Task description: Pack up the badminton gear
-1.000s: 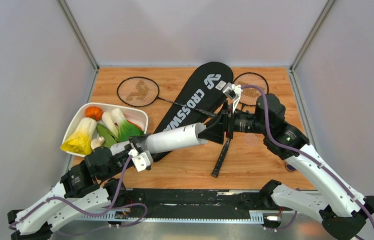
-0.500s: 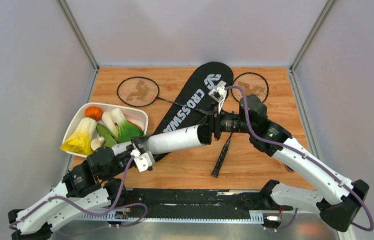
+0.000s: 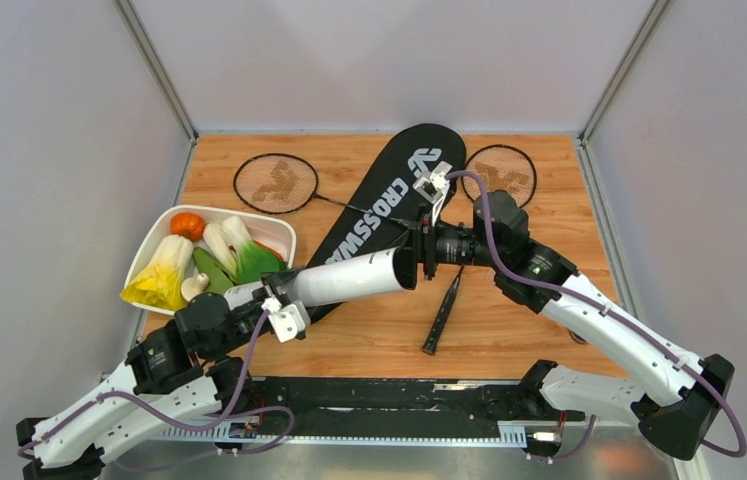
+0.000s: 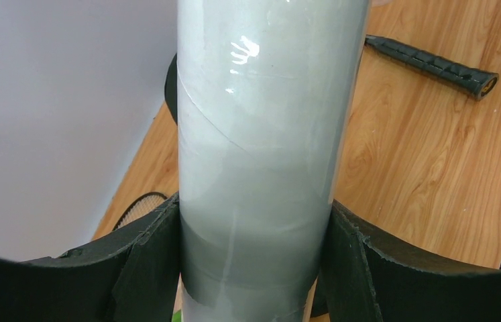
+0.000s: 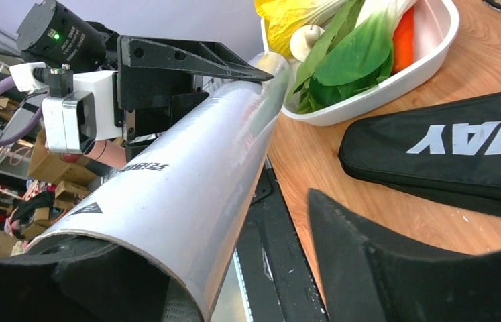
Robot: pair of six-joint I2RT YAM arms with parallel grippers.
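My left gripper (image 3: pixel 267 297) pinches the white tube (image 3: pixel 349 280), its long axis slanting over the racket bag (image 3: pixel 389 195). My right gripper (image 3: pixel 417 255) stands spread at the tube's open mouth.

We see a white tube (image 3: pixel 349 280) with small black print and a black bag (image 3: pixel 389 200) with white letters. One racket (image 3: pixel 276 184) and the other racket (image 3: pixel 499 172) have black frames and brownish strings. The tray (image 3: pixel 287 235) is white, and its vegetables (image 3: pixel 249 258) are orange, green, yellow and cream. The table (image 3: pixel 369 340) shows brown wood grain.
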